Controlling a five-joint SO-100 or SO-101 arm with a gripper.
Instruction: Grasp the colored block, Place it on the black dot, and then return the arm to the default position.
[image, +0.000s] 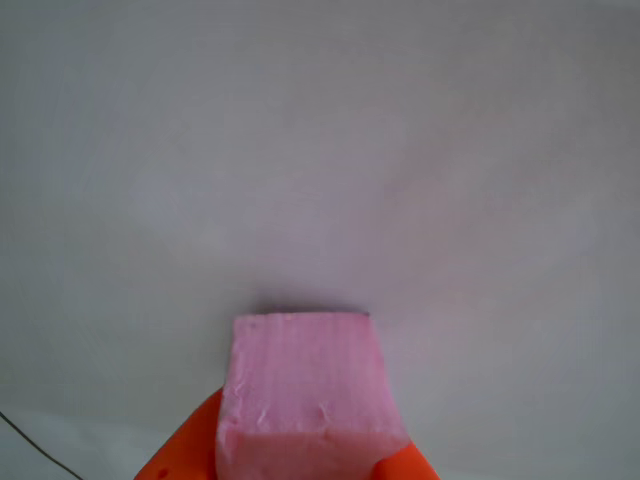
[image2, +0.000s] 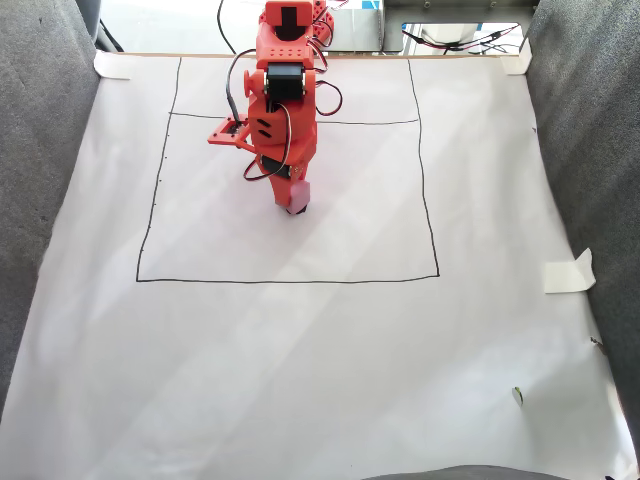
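Pink and a bit rough, the block (image: 308, 385) sits tight between our two orange fingers (image: 185, 445), so the claw (image: 285, 470) is closed on it. Seen from the fixed view, the arm (image2: 280, 95) holds the block (image2: 298, 196) low over the white paper (image2: 300, 360), inside the drawn square (image2: 437, 200).

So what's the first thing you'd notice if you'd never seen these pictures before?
The bright orange plastic robot arm stands out first, reaching down over the white paper sheet inside a drawn black square in the fixed view. Its gripper pinches a pale pink foam cube, which sits big at the bottom middle of the other view between two orange fingers.
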